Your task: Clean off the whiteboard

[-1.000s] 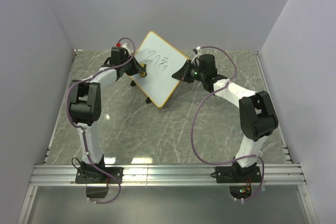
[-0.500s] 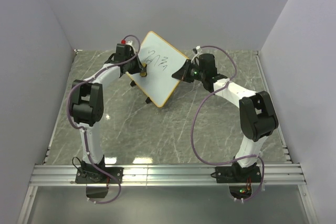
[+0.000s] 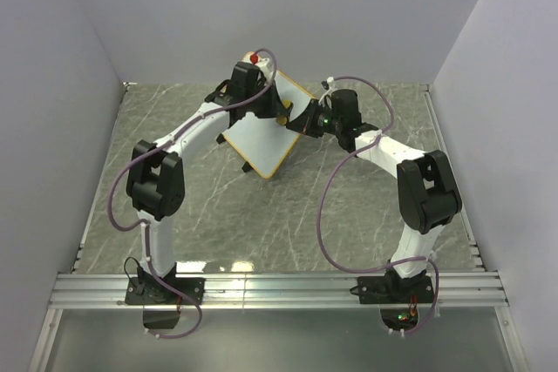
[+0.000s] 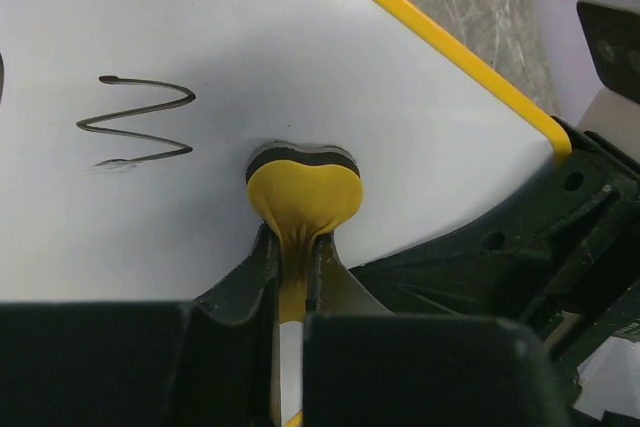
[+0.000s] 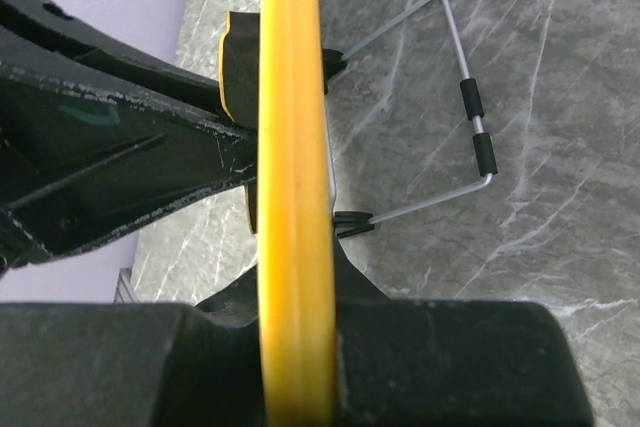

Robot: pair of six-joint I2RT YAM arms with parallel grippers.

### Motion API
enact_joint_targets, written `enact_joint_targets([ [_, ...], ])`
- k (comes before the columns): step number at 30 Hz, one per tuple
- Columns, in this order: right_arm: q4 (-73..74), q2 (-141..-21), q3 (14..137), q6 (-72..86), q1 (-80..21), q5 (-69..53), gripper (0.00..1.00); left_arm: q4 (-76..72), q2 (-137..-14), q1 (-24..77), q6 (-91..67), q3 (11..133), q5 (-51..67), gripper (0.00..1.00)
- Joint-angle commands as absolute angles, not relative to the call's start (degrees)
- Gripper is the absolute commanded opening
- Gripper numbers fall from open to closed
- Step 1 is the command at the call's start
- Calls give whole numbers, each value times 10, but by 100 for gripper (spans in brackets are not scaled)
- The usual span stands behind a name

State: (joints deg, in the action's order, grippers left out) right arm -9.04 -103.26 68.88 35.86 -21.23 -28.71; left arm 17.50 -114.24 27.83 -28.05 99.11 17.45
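Wiping is under way but, judging from the marks that remain, not finished. The whiteboard [image 3: 259, 138] stands tilted at the far middle of the bench [image 3: 349, 206], its white face turned toward the left arm. The right jaws are closed on its right edge: the wrist view looks straight down the orange-yellow frame [image 5: 293, 147] pinched between them, with the wire stand [image 5: 470, 117] jutting out behind the board over the marble. The left jaws are closed tight on a small yellow-and-black eraser [image 4: 303, 192], whose dark pad is pressed flat against the board face, near the right edge and just beside the right jaws.

Around the eraser the surface looks clean. To its left a black zigzag scribble [image 4: 140, 117] is untouched, with a faint smudge just beneath it. At the far left margin of the left wrist view a dark sliver may be more writing; too little shows to tell. The overhead view hides the upper part of the board behind the left arm, so how much else remains there cannot be judged. At least that zigzag is left to wipe.
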Motion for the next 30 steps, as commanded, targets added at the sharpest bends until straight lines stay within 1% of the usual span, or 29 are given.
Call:
enact_joint_targets([
  [1, 100, -1059, 653, 239, -256, -341, 0, 214, -1202, 279, -290, 1008, 226, 0],
  [3, 104, -1056, 652, 236, -258, -341, 0, 212, -1217, 259, -290, 1010, 226, 0],
  [7, 110, -1054, 651, 229, -257, -341, 0, 213, -1257, 182, -283, 1002, 215, 0],
  [11, 116, -1051, 650, 226, -255, -342, 0, 222, -1315, 128, -287, 1005, 214, 0],
  [17, 126, -1054, 654, 217, -256, -344, 0, 236, -1338, 103, -293, 977, 150, 0],
  [21, 124, -1057, 654, 220, -257, -345, 0, 227, -1332, 85, -301, 962, 157, 0],
  [25, 122, -1060, 656, 221, -256, -346, 0, 217, -1301, 99, -283, 958, 172, 0],
  [30, 117, -1063, 654, 227, -257, -346, 0, 228, -1261, 133, -248, 1000, 189, 0],
])
